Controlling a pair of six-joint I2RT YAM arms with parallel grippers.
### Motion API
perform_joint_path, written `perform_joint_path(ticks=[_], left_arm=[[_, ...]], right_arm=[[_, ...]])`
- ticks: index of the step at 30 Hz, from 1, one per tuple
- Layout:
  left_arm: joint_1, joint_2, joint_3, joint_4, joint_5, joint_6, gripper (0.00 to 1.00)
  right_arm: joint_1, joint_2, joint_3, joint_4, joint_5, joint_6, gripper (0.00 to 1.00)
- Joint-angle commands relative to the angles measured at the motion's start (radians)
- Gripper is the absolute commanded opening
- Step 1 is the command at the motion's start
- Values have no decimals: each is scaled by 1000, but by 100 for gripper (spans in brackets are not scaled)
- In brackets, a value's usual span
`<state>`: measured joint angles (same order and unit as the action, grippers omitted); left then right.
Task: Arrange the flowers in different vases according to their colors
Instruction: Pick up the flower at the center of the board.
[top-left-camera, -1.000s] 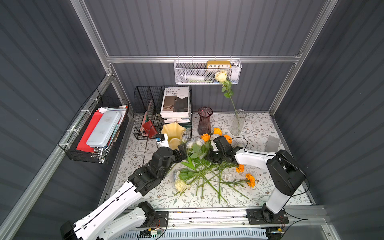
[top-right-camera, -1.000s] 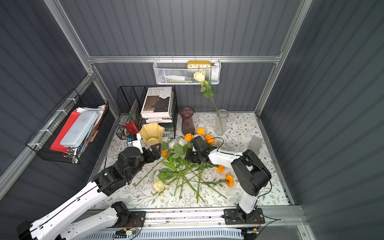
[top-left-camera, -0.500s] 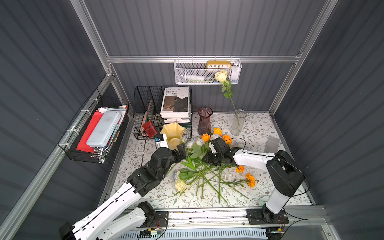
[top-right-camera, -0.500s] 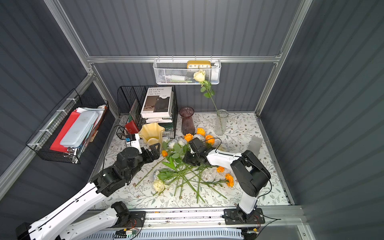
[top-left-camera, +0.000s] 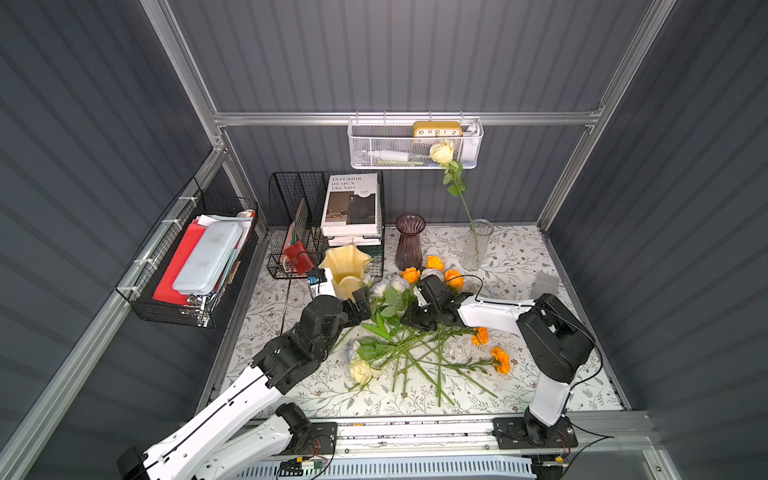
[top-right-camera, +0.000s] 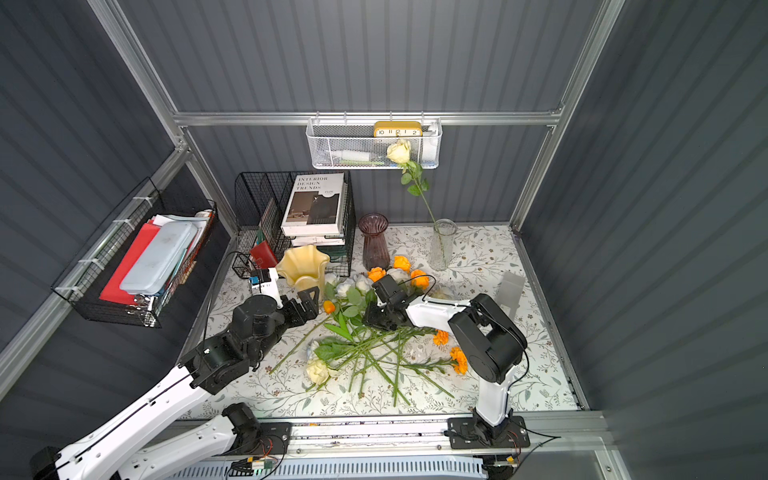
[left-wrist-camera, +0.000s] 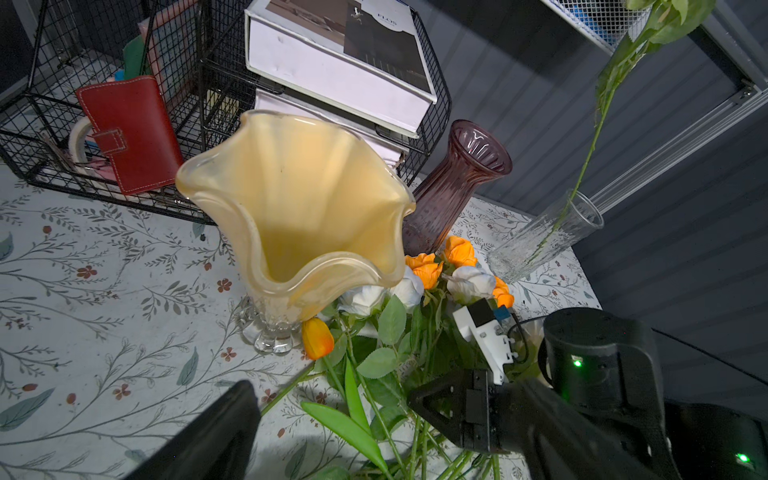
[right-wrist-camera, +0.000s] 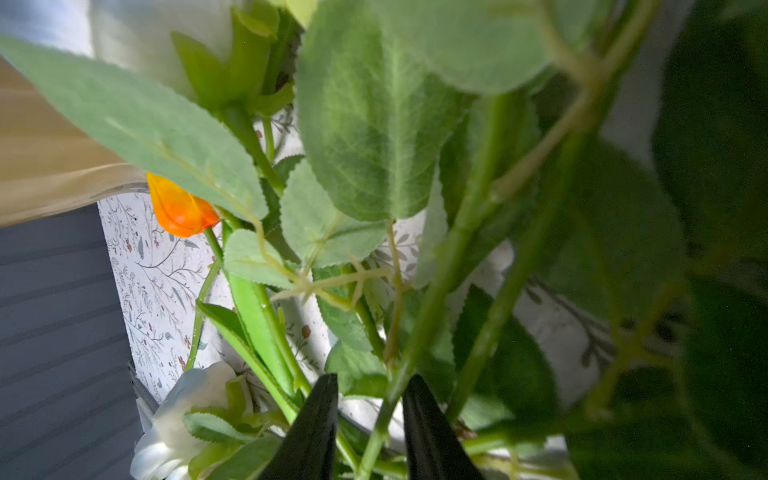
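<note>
Left hand (top-left-camera: 360, 302) is spread wide with nothing in it, and the creamy-yellow vase (top-left-camera: 345, 266) sits right past its fingertips. Right hand (right-wrist-camera: 370, 386) is down in the flower pile (top-left-camera: 370, 352) on the desk (top-left-camera: 515, 262), jaws a bit apart with a green stem (right-wrist-camera: 451, 245) running between them, not squeezed. Beyond it stand the purple vase (top-left-camera: 409, 245) and the clear vase (top-left-camera: 473, 249), which holds one cream rose (top-left-camera: 441, 151).

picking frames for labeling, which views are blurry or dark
Right wrist view: leaves close to the lens are soft, part of the frame sinks into dark shadow, the orange bud is fairly crisp. Left wrist view: creamy-yellow vase sharp and well lit, surroundings dimmer. Both top views: evenly lit, sharp.
</note>
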<state>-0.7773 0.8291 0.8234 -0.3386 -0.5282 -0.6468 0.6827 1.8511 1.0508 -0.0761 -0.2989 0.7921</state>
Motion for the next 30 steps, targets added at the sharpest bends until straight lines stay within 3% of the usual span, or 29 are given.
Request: perform_joint_path(ticks=[1, 7, 22, 30], left_arm=[[4, -14, 0, -23, -18, 16, 99], [4, -16, 3, -27, -21, 16, 99], [3, -7, -4, -17, -24, 17, 99], [4, 10, -12, 4, -18, 22, 99]], right_arm=[[-2, 20, 32, -11, -1, -1, 23], [-2, -14, 19, -21, 17, -7, 7], [-4, -340, -71, 6, 297, -108, 0], [-4, -365, -134, 291, 405, -209, 0]])
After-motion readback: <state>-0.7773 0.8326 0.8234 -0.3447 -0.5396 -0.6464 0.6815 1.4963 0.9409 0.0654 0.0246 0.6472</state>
